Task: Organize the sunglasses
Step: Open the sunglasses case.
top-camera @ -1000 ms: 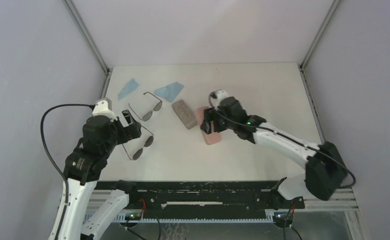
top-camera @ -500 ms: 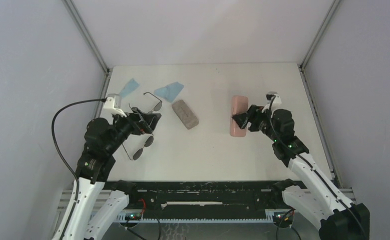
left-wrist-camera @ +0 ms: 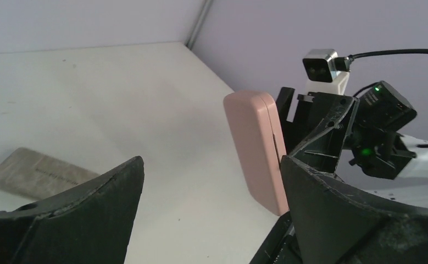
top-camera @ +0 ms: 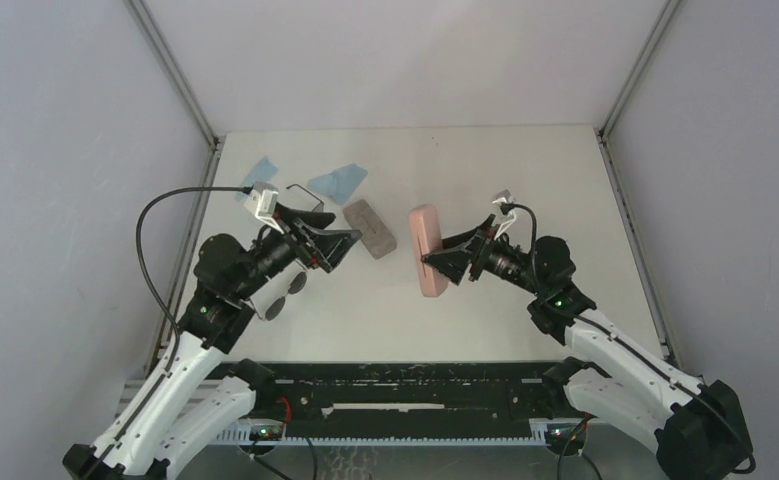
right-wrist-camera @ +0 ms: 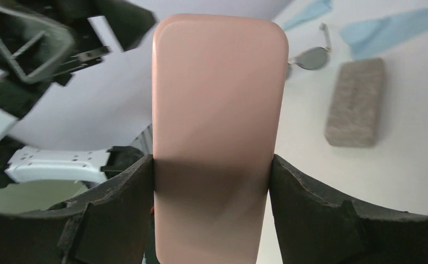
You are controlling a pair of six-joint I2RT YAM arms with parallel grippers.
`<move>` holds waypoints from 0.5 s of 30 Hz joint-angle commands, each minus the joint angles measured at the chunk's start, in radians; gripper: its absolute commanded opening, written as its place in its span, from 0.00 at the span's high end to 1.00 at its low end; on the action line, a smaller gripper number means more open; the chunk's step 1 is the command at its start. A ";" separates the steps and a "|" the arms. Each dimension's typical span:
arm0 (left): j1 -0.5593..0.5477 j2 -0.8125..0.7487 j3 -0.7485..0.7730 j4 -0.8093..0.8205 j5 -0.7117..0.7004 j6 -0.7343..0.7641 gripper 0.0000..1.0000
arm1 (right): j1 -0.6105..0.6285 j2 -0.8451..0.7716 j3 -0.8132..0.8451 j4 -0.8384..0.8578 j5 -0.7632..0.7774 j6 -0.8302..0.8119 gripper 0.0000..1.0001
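My right gripper (top-camera: 443,262) is shut on the pink case (top-camera: 426,250) and holds it up off the table, on end; in the right wrist view the case (right-wrist-camera: 218,132) fills the gap between the fingers (right-wrist-camera: 118,209). My left gripper (top-camera: 337,246) is open and empty, pointing right at the case (left-wrist-camera: 255,146) with a gap between. The round-lens sunglasses (top-camera: 283,296) lie under my left arm. The larger pair (top-camera: 303,192) lies behind it, mostly hidden; one lens (right-wrist-camera: 310,58) shows in the right wrist view.
The grey-brown case (top-camera: 370,228) lies flat on the table between the grippers, also seen in the left wrist view (left-wrist-camera: 35,171) and the right wrist view (right-wrist-camera: 357,102). Two light blue cloths (top-camera: 258,173) (top-camera: 338,181) lie at the back left.
My right gripper has lifted the pink case, swung right, then come back to the middle. My left arm has risen off the round sunglasses and reached right toward the case.
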 commanded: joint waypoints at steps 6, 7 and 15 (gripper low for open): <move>-0.081 0.012 -0.071 0.376 0.164 -0.040 0.03 | 0.156 0.043 0.041 0.404 0.000 0.050 1.00; -0.090 0.014 -0.076 0.390 0.169 -0.036 0.03 | 0.167 0.043 0.046 0.415 0.002 0.047 1.00; -0.144 0.043 -0.064 0.491 0.314 -0.018 0.03 | 0.243 0.037 0.085 0.480 -0.014 0.006 1.00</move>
